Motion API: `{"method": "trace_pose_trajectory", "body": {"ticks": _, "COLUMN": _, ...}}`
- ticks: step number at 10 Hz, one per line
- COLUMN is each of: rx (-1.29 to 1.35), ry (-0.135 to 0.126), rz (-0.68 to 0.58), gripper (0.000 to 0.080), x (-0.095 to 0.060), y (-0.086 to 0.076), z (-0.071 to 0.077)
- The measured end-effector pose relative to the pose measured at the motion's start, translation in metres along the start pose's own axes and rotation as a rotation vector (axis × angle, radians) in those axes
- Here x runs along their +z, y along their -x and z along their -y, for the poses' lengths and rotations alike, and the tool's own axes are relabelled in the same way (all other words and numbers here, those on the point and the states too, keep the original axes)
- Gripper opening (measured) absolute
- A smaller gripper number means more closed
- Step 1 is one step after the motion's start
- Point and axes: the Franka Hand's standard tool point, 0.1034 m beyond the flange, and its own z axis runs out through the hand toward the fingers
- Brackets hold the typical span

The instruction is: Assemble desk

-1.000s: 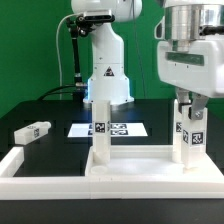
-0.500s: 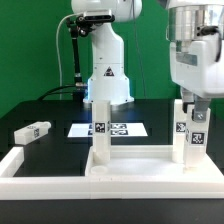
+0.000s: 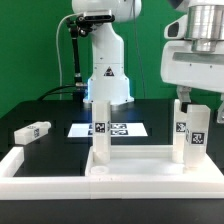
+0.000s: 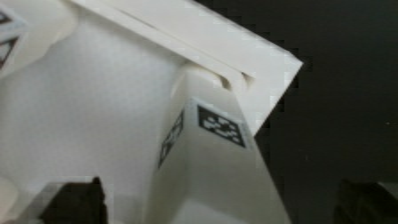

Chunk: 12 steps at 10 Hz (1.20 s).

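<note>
The white desk panel [image 3: 135, 163] lies flat inside the rail, with three white leg posts standing upright on it. One post [image 3: 99, 135] is at the exterior view's left and the other two posts are at its right, one behind the other. My gripper [image 3: 195, 103] hangs just above the front right post, its fingers around the post's top, open and holding nothing. In the wrist view the tagged post [image 4: 214, 160] stands between my two spread dark fingertips [image 4: 71, 203], on the panel [image 4: 107, 100]. My gripper [image 4: 228, 205] does not touch it. A fourth leg post [image 3: 32, 131] lies loose at the left.
The marker board [image 3: 118, 129] lies behind the panel. The low white L-shaped rail [image 3: 60, 188] borders the front and left. The arm's white base [image 3: 106, 70] stands at the back, with a black cable beside it.
My gripper has opened and turned, letting go of the front right post. The post stays upright on the panel. Nothing else has moved.
</note>
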Motion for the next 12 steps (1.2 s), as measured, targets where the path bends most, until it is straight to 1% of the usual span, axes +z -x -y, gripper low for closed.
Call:
{"method": "trace_pose_trajectory", "body": {"ticks": 1, "rx": -0.063, "ry": -0.001, "rz": -0.001, "gripper": 0.0649, "x": 0.0, "y": 0.0, "z": 0.0}}
{"method": "trace_pose_trajectory", "body": {"ticks": 2, "rx": -0.133, "ry": -0.043, "rz": -0.001, "gripper": 0.0649, "x": -0.001, "y": -0.003, "z": 0.003}}
{"method": "trace_pose_trajectory", "body": {"ticks": 3, "rx": -0.139, "ry": -0.152, "rz": 0.004, "gripper": 0.0649, "x": -0.003, "y": -0.011, "z": -0.002}}
{"method": "trace_pose_trajectory", "body": {"ticks": 4, "rx": -0.191, "ry": -0.169, "rz": 0.015, "gripper": 0.0649, "x": -0.001, "y": -0.013, "z": -0.011}}
{"method": "trace_pose_trajectory", "body": {"ticks": 5, "rx": -0.212, "ry": -0.183, "rz": 0.008, "gripper": 0.0649, "x": -0.001, "y": -0.009, "z": -0.006}}
{"method": "trace_pose_trajectory", "body": {"ticks": 6, "rx": -0.274, "ry": -0.185, "rz": 0.004, "gripper": 0.0649, "x": -0.001, "y": 0.0, "z": 0.0}}
{"method": "trace_pose_trajectory", "body": {"ticks": 7, "rx": -0.362, "ry": -0.184, "rz": -0.006, "gripper": 0.0649, "x": 0.0, "y": -0.004, "z": -0.002}}
{"method": "trace_pose_trajectory", "body": {"ticks": 9, "rx": -0.403, "ry": -0.18, "rz": -0.012, "gripper": 0.0649, "x": 0.001, "y": -0.007, "z": -0.003}}
{"method": "trace_pose_trajectory", "body": {"ticks": 10, "rx": -0.582, "ry": -0.169, "rz": -0.038, "gripper": 0.0649, "x": 0.001, "y": -0.012, "z": -0.005}}
{"method": "trace_pose_trajectory", "body": {"ticks": 11, "rx": -0.695, "ry": -0.165, "rz": -0.043, "gripper": 0.0649, "x": 0.005, "y": -0.011, "z": -0.006}}
{"method": "trace_pose_trajectory", "body": {"ticks": 12, "rx": -0.747, "ry": -0.163, "rz": -0.039, "gripper": 0.0649, "x": 0.008, "y": -0.01, "z": -0.007}}
